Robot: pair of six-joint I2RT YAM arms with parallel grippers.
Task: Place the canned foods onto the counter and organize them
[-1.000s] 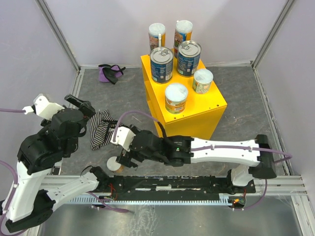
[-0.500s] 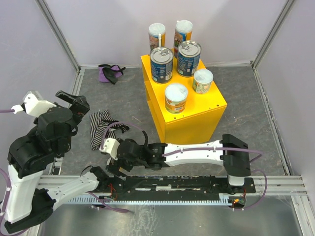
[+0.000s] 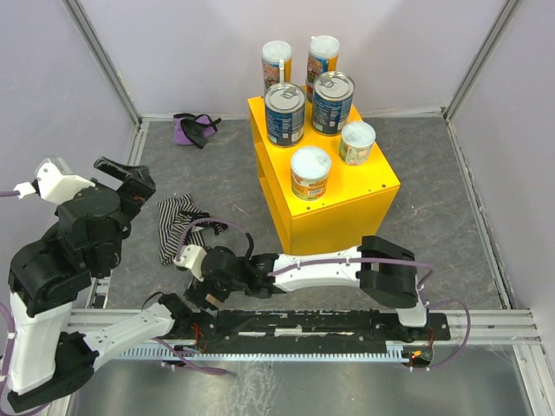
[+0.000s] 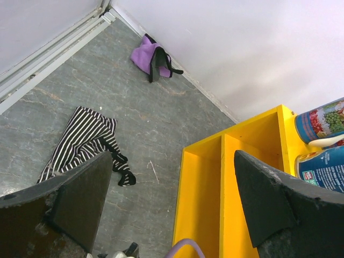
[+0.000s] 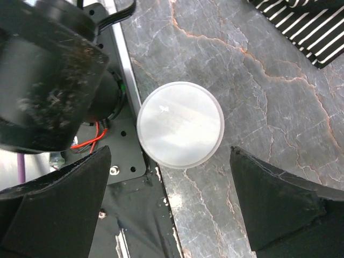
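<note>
Grey marbled floor [image 5: 258, 80] beneath low right gripper [image 5: 171, 153], jaws apart over pale-lidded can [image 5: 180, 124]; left gripper [image 4: 172, 161] high, jaws apart

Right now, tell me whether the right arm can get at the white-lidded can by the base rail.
Probably yes. The right gripper hangs open straight above the white-lidded can, with nothing between. The black base plate beside it may crowd one finger.

pale lilac panel walls [image 3: 173, 52] are enclosing a grey marbled stone-look floor [image 3: 230, 169] on the left, far and right sides. silver aluminium corner posts [image 3: 102, 61] are framing the far wall, and soft light is falling evenly.
</note>
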